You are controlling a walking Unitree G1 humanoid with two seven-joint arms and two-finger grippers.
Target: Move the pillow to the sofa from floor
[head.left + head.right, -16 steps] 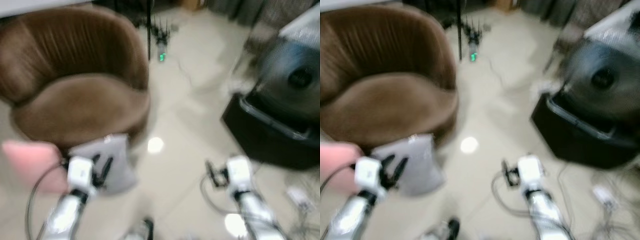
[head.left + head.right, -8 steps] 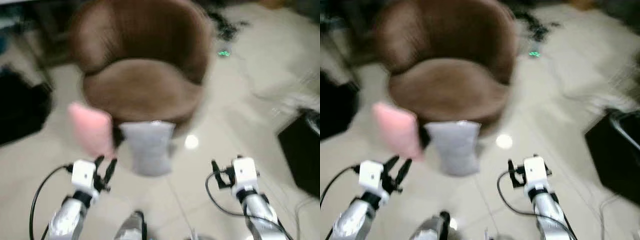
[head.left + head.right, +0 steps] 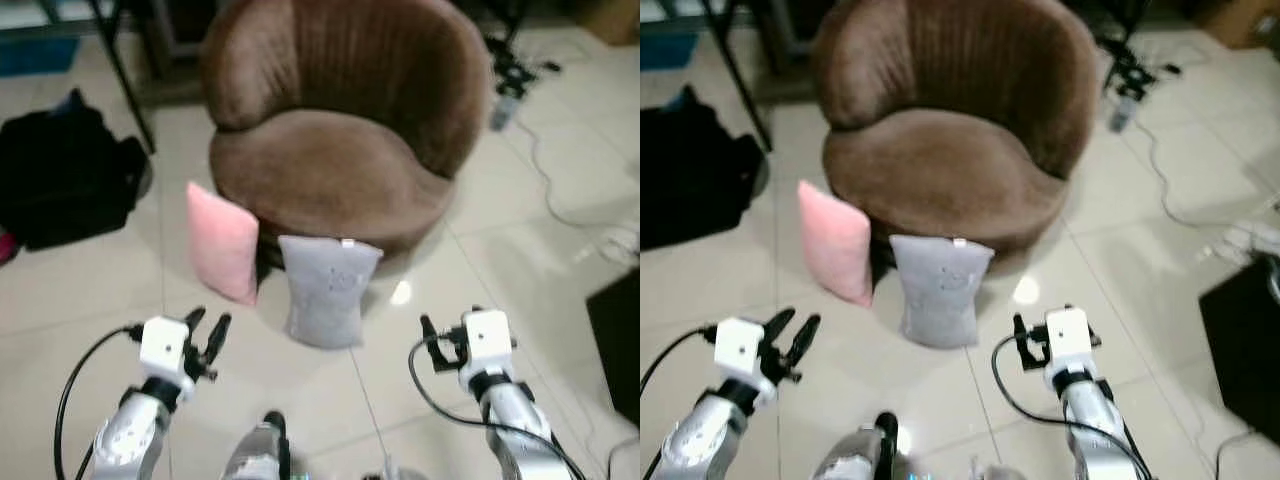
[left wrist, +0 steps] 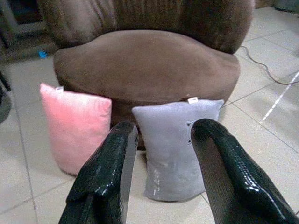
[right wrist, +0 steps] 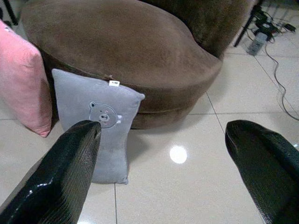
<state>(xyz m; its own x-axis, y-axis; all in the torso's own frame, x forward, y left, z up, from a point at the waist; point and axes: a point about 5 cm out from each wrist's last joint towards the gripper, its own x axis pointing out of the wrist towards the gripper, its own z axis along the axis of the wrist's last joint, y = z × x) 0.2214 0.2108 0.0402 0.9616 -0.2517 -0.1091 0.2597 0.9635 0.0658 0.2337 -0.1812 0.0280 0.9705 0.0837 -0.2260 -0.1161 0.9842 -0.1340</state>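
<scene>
I am holding my left pincer (image 3: 208,333) narrowly parted and my right pincer (image 5: 163,154) spread wide, both empty and hovering above the floor (image 3: 90,290) short of the pillows. The grey pillow (image 3: 327,287) is standing upright on the floor, leaning against the front edge of the brown sofa (image 3: 340,150), with the pink pillow (image 3: 222,241) just beside it. The sofa seat is carrying nothing. I am judging that a one-sided grasp could let the soft pillow sag and slip, or knock the pink one over.

tiled floor (image 3: 90,290) | 2 pillows (grey (image 3: 327,291), pink (image 3: 222,241)) | brown sofa (image 3: 340,130) | black bag (image 3: 65,180)
</scene>
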